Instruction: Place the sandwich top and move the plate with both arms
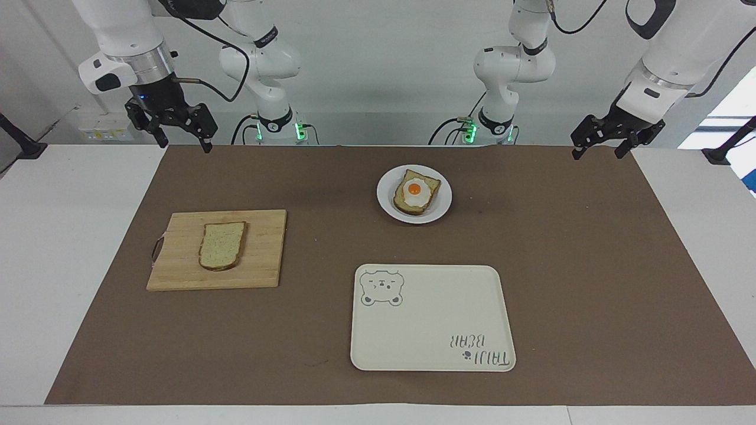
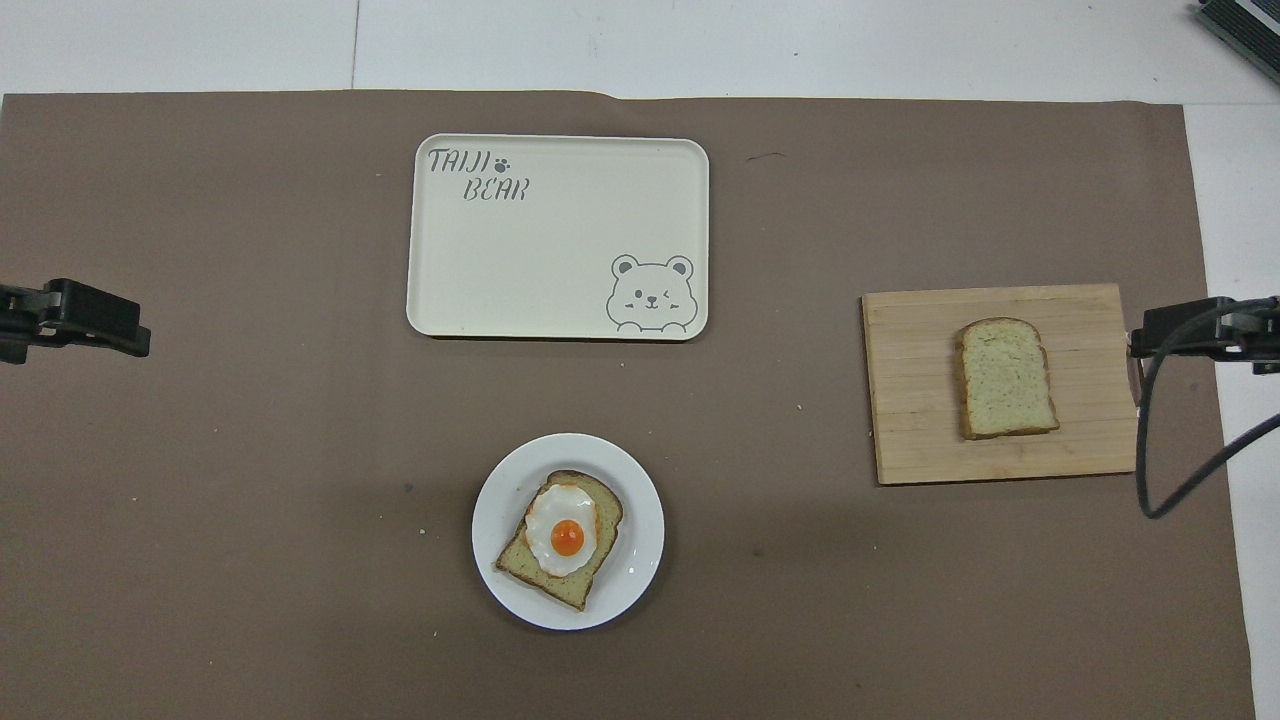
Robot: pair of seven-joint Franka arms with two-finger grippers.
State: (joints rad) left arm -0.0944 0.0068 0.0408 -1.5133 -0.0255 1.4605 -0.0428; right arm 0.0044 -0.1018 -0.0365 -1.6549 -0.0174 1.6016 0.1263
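Overhead, both grippers (image 1: 182,139) (image 1: 598,146) hang with released jaws — sandwich top (image 1: 222,245) untouched.

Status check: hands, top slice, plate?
Left hand and right hand both open, raised at the table ends, holding nothing. Top slice flat on cutting board. Plate holds egg toast. Nothing between them.

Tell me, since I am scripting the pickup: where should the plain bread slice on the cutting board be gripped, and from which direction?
Probably by its two long crust edges, coming straight down. The plain bread slice lies flat on the wooden cutting board with bare board along both long sides, leaving room for fingers. The right tool, raised at that end of the table, seems the natural choice.
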